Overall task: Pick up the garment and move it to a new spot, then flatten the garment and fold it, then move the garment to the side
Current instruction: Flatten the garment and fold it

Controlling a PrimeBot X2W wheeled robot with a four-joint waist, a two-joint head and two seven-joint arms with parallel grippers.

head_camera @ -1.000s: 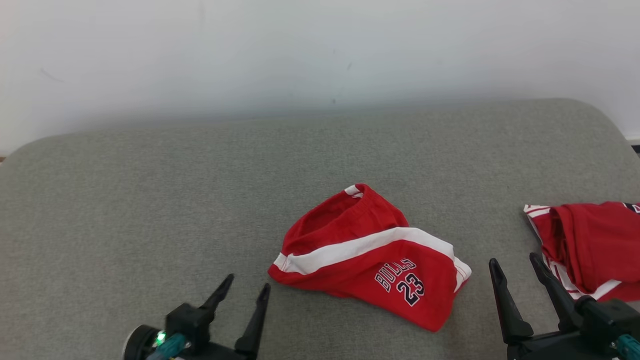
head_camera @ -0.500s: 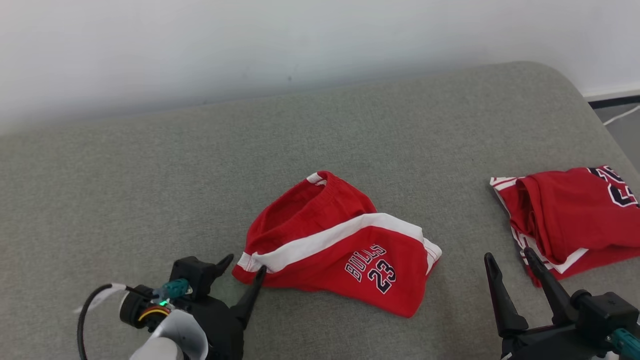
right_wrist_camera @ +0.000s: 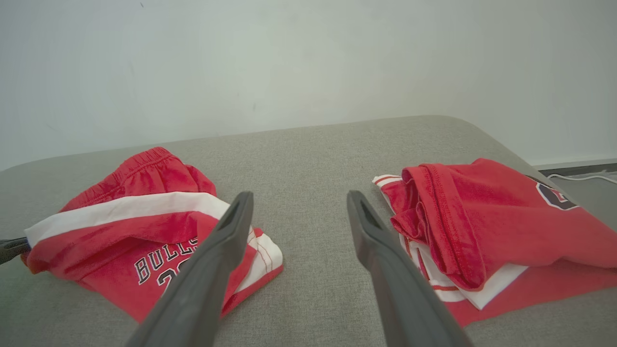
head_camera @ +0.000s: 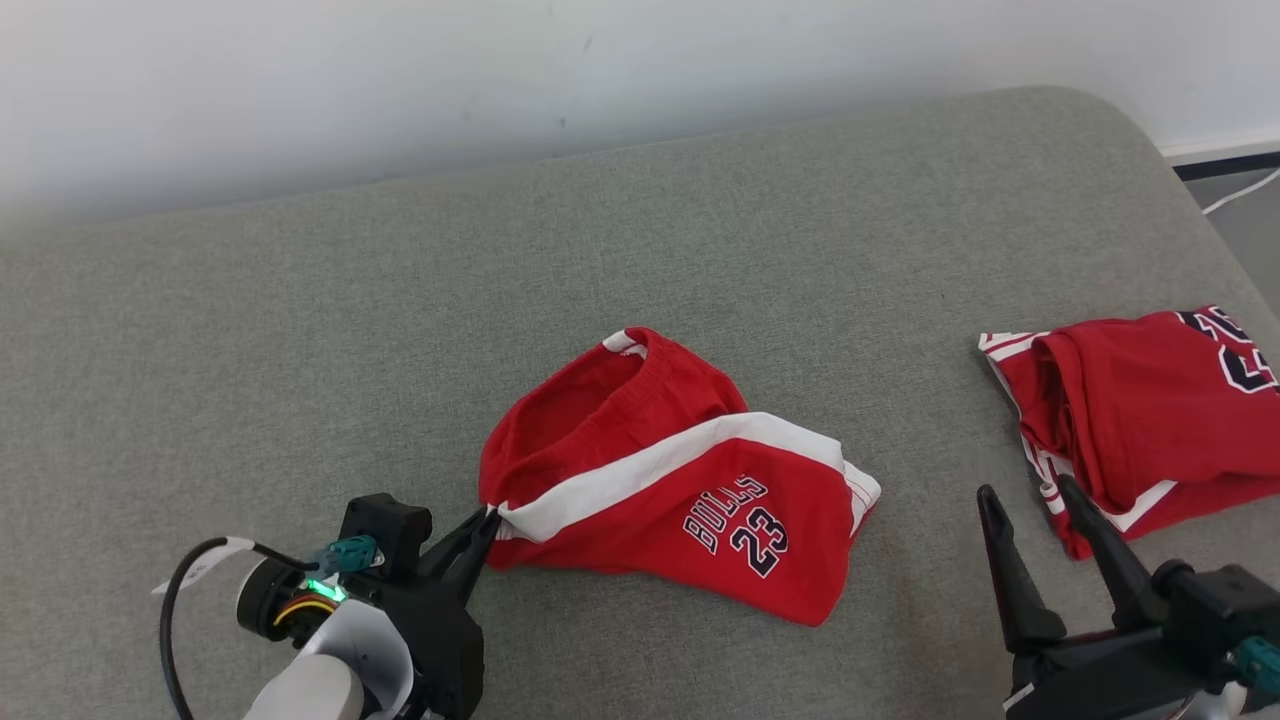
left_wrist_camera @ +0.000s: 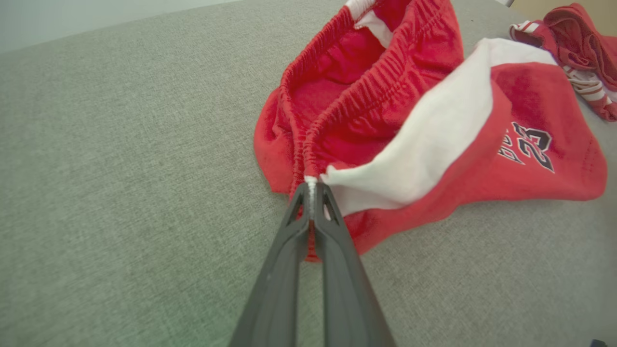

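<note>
A pair of red shorts (head_camera: 680, 480) with a white stripe and "BULLS 23" print lies crumpled on the grey cushion (head_camera: 300, 340), waistband gaping toward the wall. My left gripper (head_camera: 487, 517) is shut on the shorts' near-left waistband corner, and the left wrist view shows the fingertips pinching the white seam of the shorts (left_wrist_camera: 385, 120) at the gripper (left_wrist_camera: 312, 185). My right gripper (head_camera: 1027, 495) stands open at the lower right, between the shorts and a second red garment. In the right wrist view the shorts (right_wrist_camera: 140, 231) lie left of the open gripper (right_wrist_camera: 299, 195).
A folded red jersey (head_camera: 1140, 410) with white trim lies at the cushion's right side, also the jersey (right_wrist_camera: 482, 226) in the right wrist view. A pale wall (head_camera: 500, 80) stands behind the cushion. Floor and a white cable (head_camera: 1240, 190) show past the right edge.
The camera has swung right, shifting the whole picture. My left gripper moved in to the shorts' waistband corner and shut on it. The right gripper stayed open.
</note>
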